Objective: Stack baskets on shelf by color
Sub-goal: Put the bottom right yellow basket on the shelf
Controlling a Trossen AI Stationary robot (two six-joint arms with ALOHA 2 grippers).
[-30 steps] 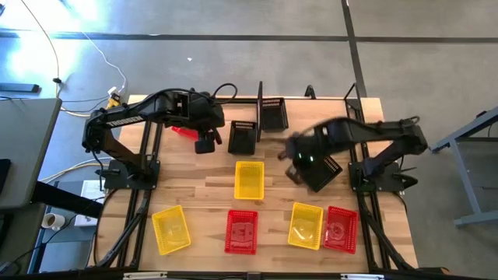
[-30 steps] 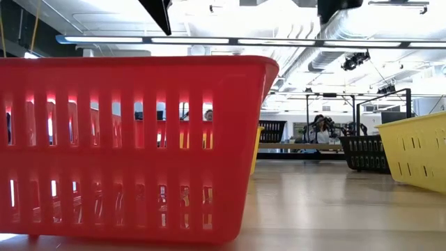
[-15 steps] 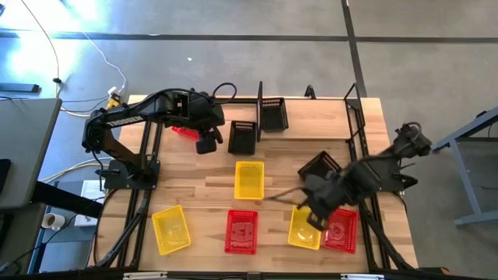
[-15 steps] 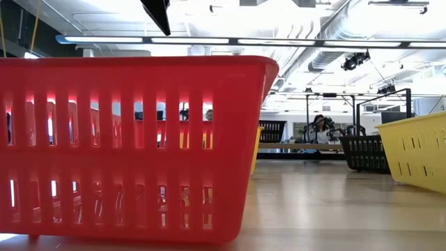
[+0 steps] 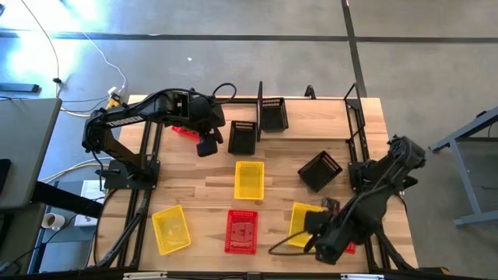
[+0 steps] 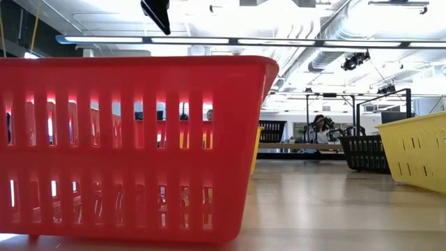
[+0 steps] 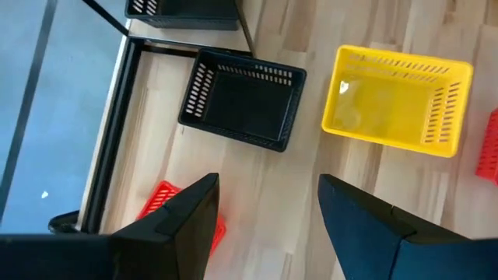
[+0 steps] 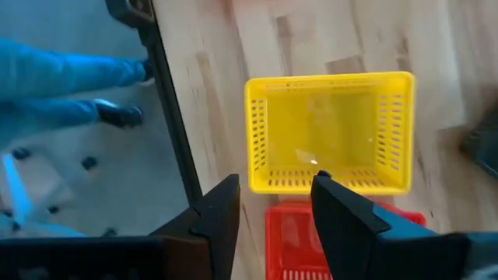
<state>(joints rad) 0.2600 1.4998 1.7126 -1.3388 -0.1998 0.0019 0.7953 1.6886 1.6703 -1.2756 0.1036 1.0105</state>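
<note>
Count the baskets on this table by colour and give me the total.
Red baskets: 3 (one partly hidden under the right arm)
Yellow baskets: 3
Black baskets: 3
Total: 9

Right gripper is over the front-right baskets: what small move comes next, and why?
Probably lower the right gripper onto the near wall of the yellow basket. Its fingers look open and empty, and that wall lies just ahead of them, with a red basket beside it.
</note>
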